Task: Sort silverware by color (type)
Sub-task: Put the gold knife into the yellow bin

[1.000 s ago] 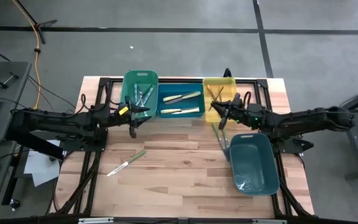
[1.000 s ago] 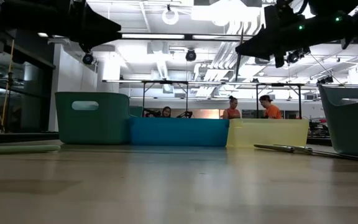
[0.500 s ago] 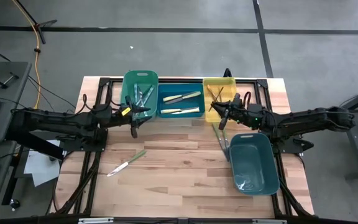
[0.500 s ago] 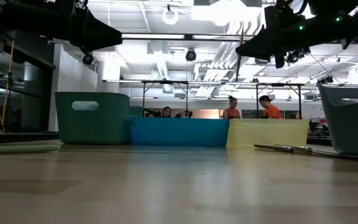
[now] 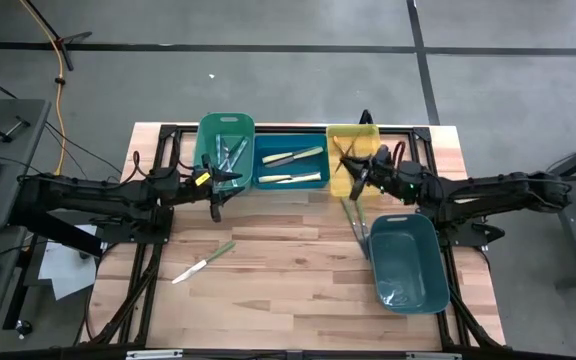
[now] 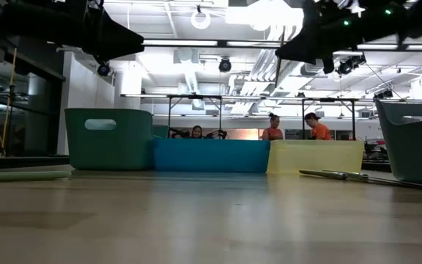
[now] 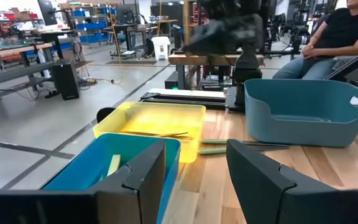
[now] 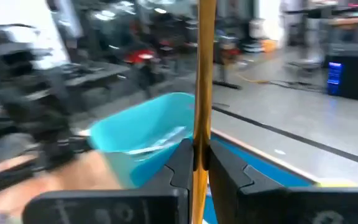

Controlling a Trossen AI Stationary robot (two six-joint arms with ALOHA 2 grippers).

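Note:
My right gripper (image 8: 201, 155) is level above the yellow bin (image 5: 353, 160), shut on a thin utensil with a brownish handle (image 8: 204, 74); the low view shows that utensil (image 6: 278, 70) as a thin upright line. My left gripper (image 7: 194, 162) hangs open by the green bin (image 5: 226, 150) with nothing between its fingers. Several utensils (image 5: 230, 155) lie in the green bin. Pale-handled ones (image 5: 290, 178) are in the blue bin (image 5: 290, 168). A green-handled knife (image 5: 204, 262) lies flat on the table. My right gripper pinches the utensil's brownish handle (image 8: 202, 134) between its two fingers. The fingers are level, reaching in from the table's right side, and lie across the utensil. It stands upright in the hold, reaching above and below the fingers, lifted clear over the yellow bin.
A teal bin (image 5: 408, 262) stands on the table's near right, with a few utensils (image 5: 356, 222) lying beside its left wall. Bare wood lies between the knife and the teal bin. People sit in the room beyond the table's far edge.
My right gripper has risen a little over the yellow bin and rolled slightly, still shut on the brownish-handled utensil, which stays upright.

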